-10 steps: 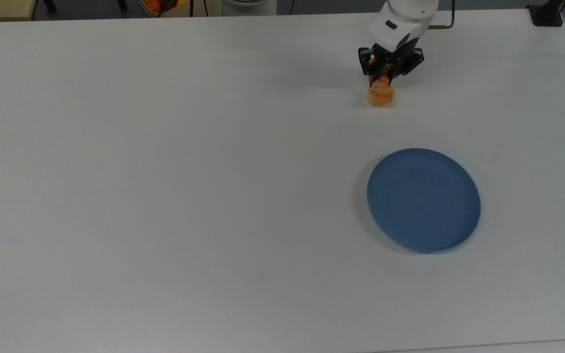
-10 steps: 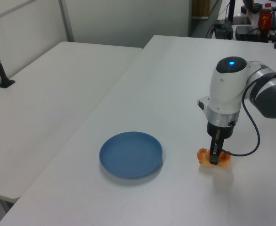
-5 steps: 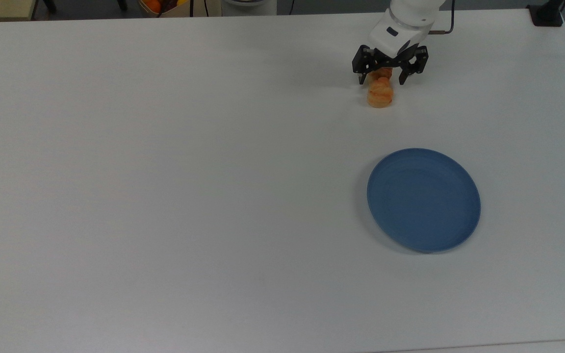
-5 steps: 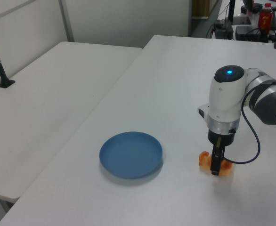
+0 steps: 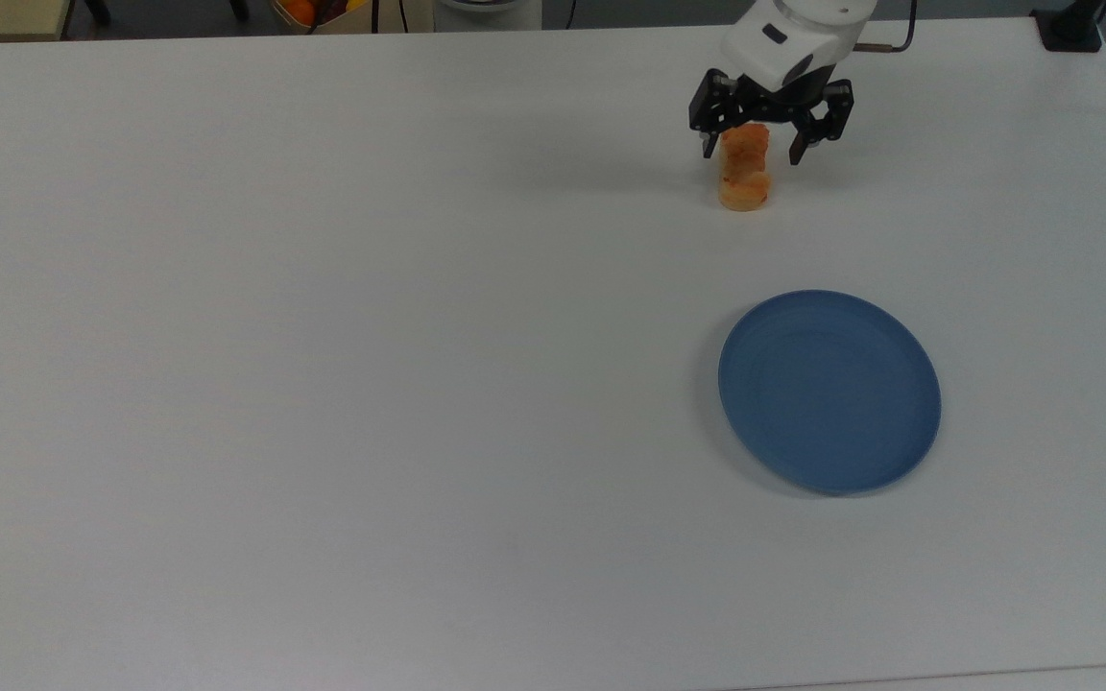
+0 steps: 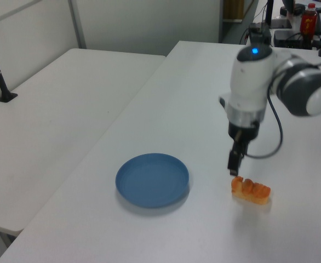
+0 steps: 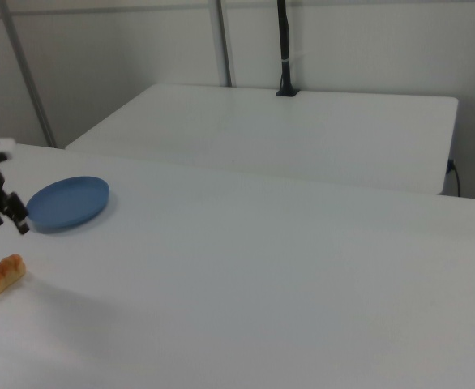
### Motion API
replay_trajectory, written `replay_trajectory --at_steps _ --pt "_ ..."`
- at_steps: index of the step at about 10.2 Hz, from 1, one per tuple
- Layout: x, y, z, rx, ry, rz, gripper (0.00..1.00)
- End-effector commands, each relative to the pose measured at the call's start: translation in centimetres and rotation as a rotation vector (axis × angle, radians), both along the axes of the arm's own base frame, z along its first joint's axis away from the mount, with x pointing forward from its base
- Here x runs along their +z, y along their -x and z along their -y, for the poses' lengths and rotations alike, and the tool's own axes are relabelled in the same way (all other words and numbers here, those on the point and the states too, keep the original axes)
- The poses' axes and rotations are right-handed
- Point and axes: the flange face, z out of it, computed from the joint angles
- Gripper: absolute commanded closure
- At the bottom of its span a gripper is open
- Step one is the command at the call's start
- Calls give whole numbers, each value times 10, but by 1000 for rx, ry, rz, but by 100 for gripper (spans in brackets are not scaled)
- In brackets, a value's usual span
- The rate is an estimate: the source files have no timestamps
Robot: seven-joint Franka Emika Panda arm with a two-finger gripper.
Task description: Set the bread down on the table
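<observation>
I see the bread (image 5: 744, 177) lying flat on the white tabletop (image 5: 323, 336), well apart from the blue plate (image 5: 829, 392), which sits empty nearer the top view's bottom edge. My end effector (image 5: 772, 146) hangs above the roll with its fingers spread wide and nothing between them; in the left view it (image 6: 234, 163) sits clear of the crust, over the roll's (image 6: 251, 188) end nearer the plate (image 6: 152, 179).

As I judge it, the placement is done, so the risk now is mostly my own doing. If I swing the arm sideways before climbing further, a fingertip could clip the roll and push it along the tabletop. The glossy crust looks slick, so even a light nudge might send it sliding or rolling.

Against half a second ago, the end effector has risen off the bread: then its fingers straddled the roll close to the tabletop, now they stand above it. A second ago it was still clamped on the roll. The bread itself has stayed roughly where it was set, and the plate has not moved.
</observation>
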Motion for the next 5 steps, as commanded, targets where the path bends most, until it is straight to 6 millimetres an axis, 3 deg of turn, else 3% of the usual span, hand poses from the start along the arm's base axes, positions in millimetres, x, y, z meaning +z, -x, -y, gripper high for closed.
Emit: replay_trajectory --at_steps 1,2,3,5 --pt "97 -54 69 -37 -63 -65 0" --pt "129 -73 121 -50 -73 -76 0" --pt "146 -85 163 -70 -77 -72 0" --pt "157 -96 245 -87 -67 -69 0"
